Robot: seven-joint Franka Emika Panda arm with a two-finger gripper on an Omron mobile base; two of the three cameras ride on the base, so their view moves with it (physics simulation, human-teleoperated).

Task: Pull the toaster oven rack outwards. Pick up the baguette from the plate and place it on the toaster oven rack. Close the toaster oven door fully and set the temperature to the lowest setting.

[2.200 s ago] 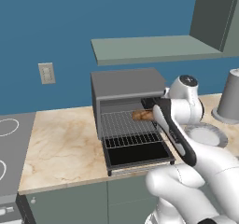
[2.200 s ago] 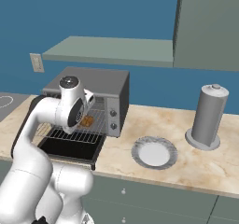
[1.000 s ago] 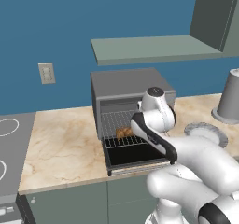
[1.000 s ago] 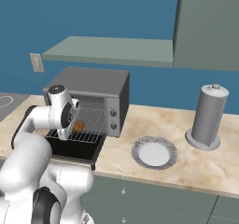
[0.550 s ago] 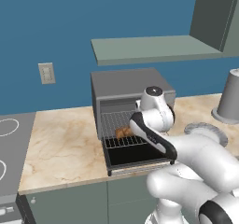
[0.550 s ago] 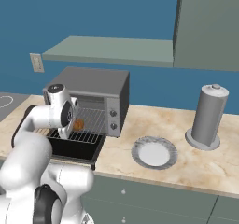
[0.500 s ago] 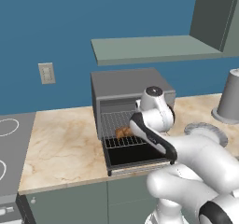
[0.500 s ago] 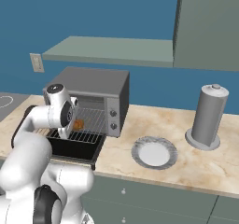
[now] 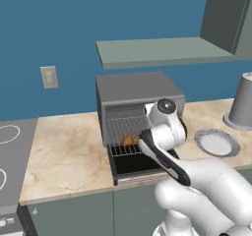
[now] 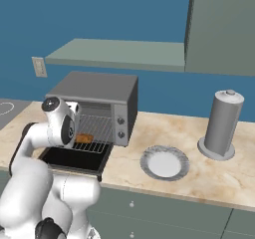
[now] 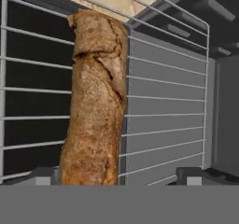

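End effector [image 11: 116, 174] above the oven rack [image 11: 163, 101].
Fingers spread wide apart; baguette [image 11: 95, 97] lies on the rack between them, gripped by neither.

2 base views flank the toaster oven [image 9: 139, 109]; the hand view looks closely at its rack [image 11: 163, 101].

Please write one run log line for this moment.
baguette: on toaster oven rack | gripper: open | toaster oven door: open | plate: bare
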